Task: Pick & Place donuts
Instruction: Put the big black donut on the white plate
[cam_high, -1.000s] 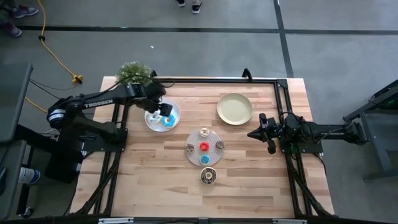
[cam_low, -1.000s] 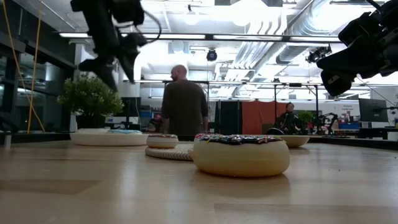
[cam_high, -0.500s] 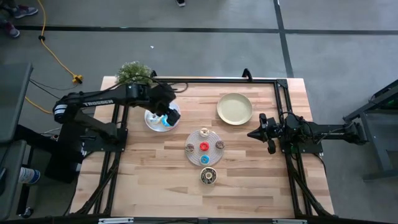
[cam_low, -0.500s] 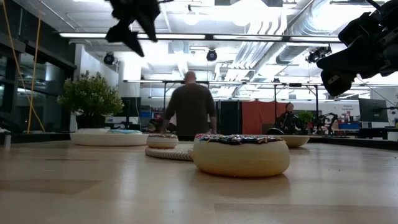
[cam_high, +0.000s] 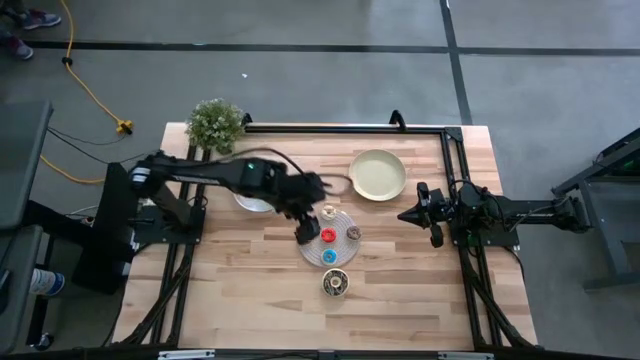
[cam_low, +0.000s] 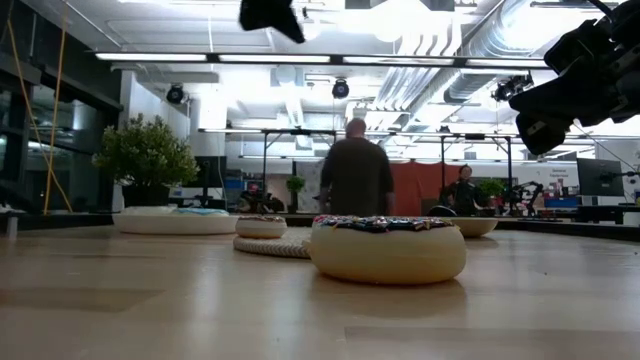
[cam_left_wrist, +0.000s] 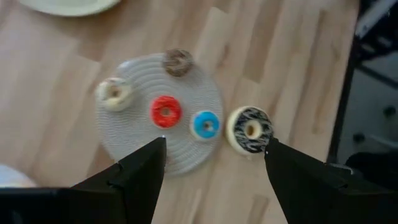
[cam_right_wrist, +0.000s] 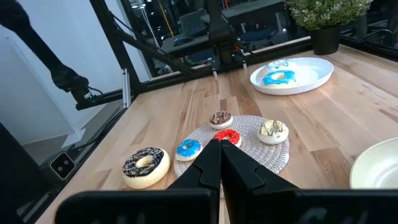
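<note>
Surface: pale wood-plank worktop (cam_high: 400, 290) inside a black frame, on a grey floor. A potted plant (cam_high: 215, 123) stands at the far left corner. Room beyond, seen in the low view: bright ceiling lights, ducts, one person (cam_low: 356, 172) standing with back turned, another seated farther off.

Change since a second ago: the left arm has swung from over the white plate (cam_high: 252, 203) across to the round grey mat (cam_high: 330, 250). Left claw (cam_high: 303, 231) now hangs above the mat's left edge, fingers spread wide and empty. The standing person has walked rightward. Right arm has not moved; right claw (cam_high: 408, 214) hovers over the right side of the worktop, beside the yellow-green plate (cam_high: 377, 174), fingers pressed together, holding nothing.

Count:
- Mini donuts on the mat, 4: cream (cam_left_wrist: 114, 92), red (cam_left_wrist: 165, 111), blue (cam_left_wrist: 205, 124), brown (cam_left_wrist: 178, 61).
- Dark brown larger donut (cam_left_wrist: 250, 129), 1: on bare wood, just beside the mat's near edge.
- On the white plate, right wrist view: blue-iced donut (cam_right_wrist: 277, 78) and white-iced donut (cam_right_wrist: 278, 64), 2.
- Plates, 2. Mat, 1.
- Donuts total, 7; none held.
</note>
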